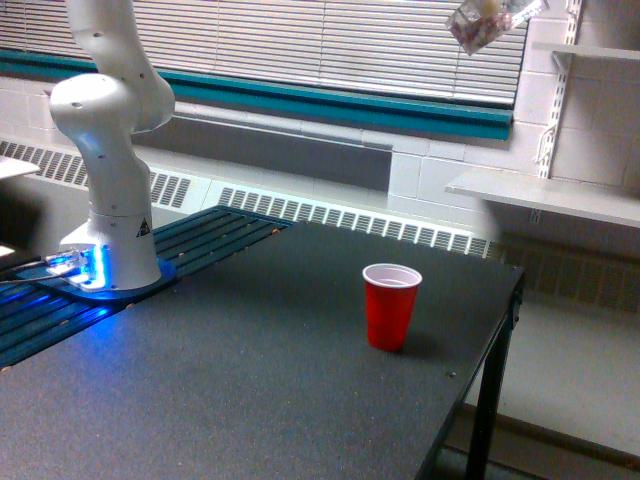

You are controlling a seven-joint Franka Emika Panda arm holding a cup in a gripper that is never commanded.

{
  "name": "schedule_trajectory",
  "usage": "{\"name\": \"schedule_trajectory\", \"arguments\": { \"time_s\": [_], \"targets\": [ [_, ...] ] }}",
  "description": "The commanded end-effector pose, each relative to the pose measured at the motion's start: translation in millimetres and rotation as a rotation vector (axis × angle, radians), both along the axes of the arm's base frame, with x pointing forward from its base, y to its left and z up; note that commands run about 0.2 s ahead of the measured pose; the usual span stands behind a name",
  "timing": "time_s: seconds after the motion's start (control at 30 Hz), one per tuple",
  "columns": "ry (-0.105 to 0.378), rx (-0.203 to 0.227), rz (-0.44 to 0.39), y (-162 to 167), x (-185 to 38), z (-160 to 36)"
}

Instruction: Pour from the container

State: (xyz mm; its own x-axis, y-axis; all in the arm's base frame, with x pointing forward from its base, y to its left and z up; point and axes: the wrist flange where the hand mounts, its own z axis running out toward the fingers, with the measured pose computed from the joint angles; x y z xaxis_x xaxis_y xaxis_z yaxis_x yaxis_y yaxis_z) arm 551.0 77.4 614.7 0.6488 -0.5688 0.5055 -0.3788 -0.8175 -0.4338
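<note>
Dim, soft focus; blue glow at arm base; faint shadows.

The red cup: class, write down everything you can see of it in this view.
The red cup looks like opaque red plastic with a white inside and a rolled rim. It narrows toward its base and stands upright, mouth open upward. It rests alone on the dark table, toward the exterior view's right and near the table's edge. Nothing else touches it. Whether anything lies inside cannot be told.

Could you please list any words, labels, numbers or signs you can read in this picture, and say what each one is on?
No text here can be read.
Small dark triangular sticker on the robot base: too small and blurred to read.
Red cup: no print shows.
Clear container at the top edge: no label shows.
</note>
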Motion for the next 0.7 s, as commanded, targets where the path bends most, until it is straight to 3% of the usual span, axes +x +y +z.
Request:
{"name": "schedule_trajectory", "arguments": {
  "time_s": [0.03, 0.13, 0.23, 0.43, 0.7],
  "targets": [
    [-0.004, 0.001, -0.006, 0.8, 1.0, -5.1],
    [-0.015, 0.014, -0.011, 1.6, 0.2, -8.5],
    [-0.019, -0.007, -0.017, -2.6, -1.6, -13.1],
    [-0.028, 0.015, -0.017, -8.1, -8.5, -26.5],
    [0.047, -0.018, -0.022, -23.7, -29.2, -56.5]
  ]
}}
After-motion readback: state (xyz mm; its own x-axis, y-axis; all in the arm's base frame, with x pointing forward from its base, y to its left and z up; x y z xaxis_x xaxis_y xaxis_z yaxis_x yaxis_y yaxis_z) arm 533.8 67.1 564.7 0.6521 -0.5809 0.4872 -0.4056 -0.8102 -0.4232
